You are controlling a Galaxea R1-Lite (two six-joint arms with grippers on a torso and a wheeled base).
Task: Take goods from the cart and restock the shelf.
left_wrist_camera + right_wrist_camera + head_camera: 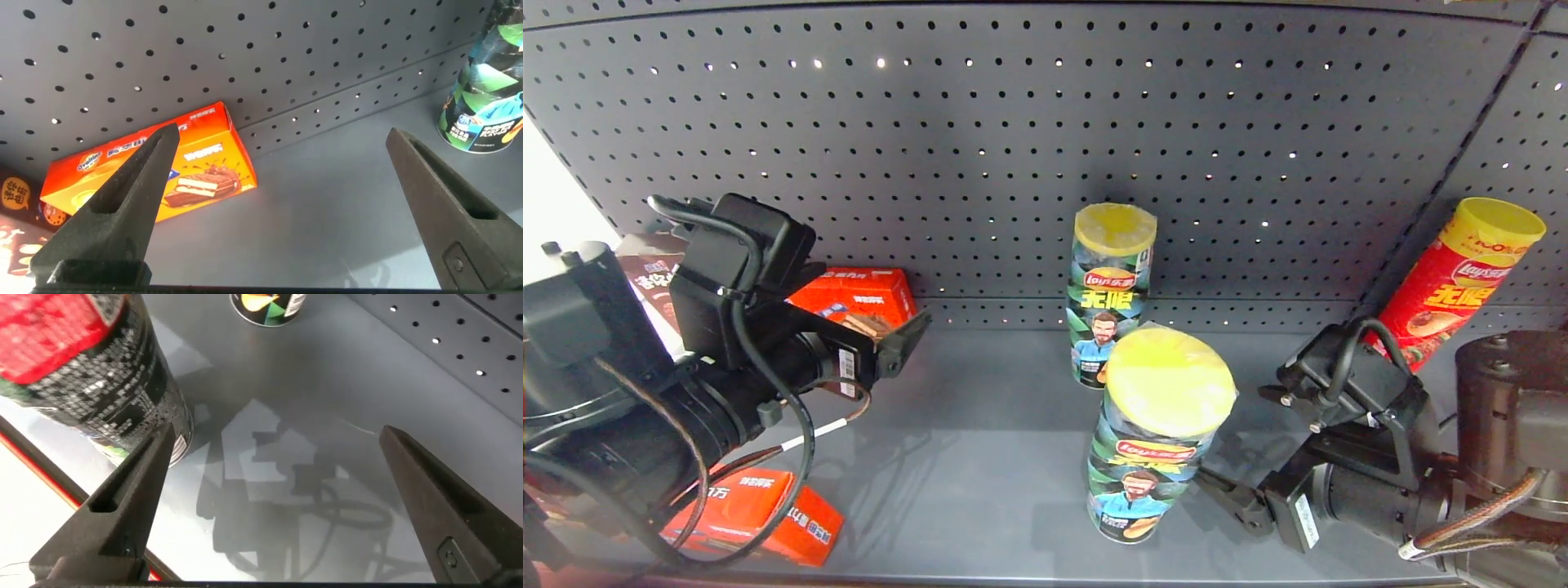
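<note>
Shelf board (980, 441), clock centred mid-shelf in the head view, 12 = pegboard (1013, 147).

- 10 o'clock: brown snack pack (645, 265) against the pegboard, half hidden behind the left arm.
- 9 o'clock: left gripper (282, 139) above the board. Jaws released and spread wide, nothing between them.
- 11 o'clock: orange biscuit box (862, 296) lying flat at the pegboard's foot, just beyond the left gripper's tips. The wrist view shows it clear of them.
- 8 o'clock: second orange box (768, 514) flat near the front edge, under the left arm's cables.
- 12 o'clock: back chip can (1111, 302), green with a yellow lid, upright, close to the pegboard.
- 6 o'clock: front chip can (1147, 457), same design, upright near the front edge, apart from the back chip can.
- 4 o'clock: right gripper (275, 437) low over the board. Jaws released, wide, empty. The front chip can stands just outside one finger (contact or gap: can't tell).
- 2 o'clock: red chip can (1462, 278), yellow lid, reads tilted, beside the upright post. Its base is hidden behind the right arm.
</note>
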